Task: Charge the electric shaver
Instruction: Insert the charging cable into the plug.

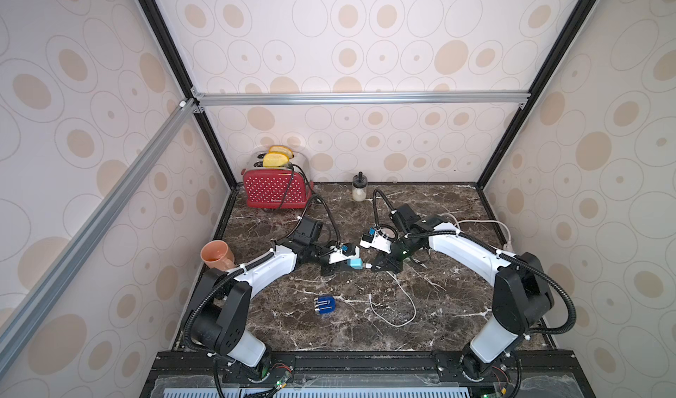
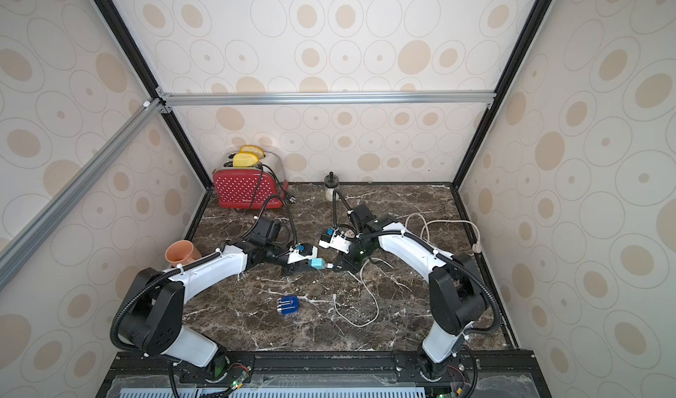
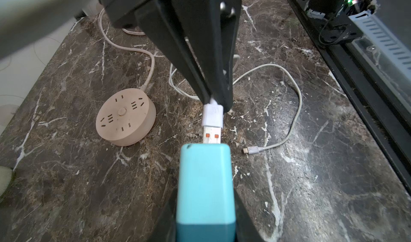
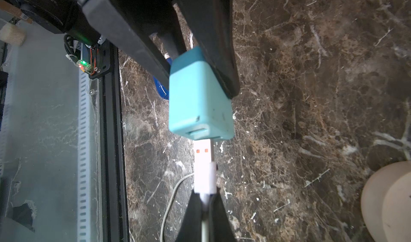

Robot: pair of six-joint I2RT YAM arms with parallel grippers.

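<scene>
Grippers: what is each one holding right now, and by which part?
The left gripper clamps the teal adapter by its two sides, toward the back. The right gripper pinches the white USB plug at its rear, where the cable leaves.

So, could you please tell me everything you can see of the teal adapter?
The teal adapter is a small rounded matte plastic block, darker at its rear, with a USB slot in its front face. The left gripper clamps its sides, holding it over the marble counter. The white USB plug, pinched by the right gripper, meets the slot, metal mostly exposed.
</scene>
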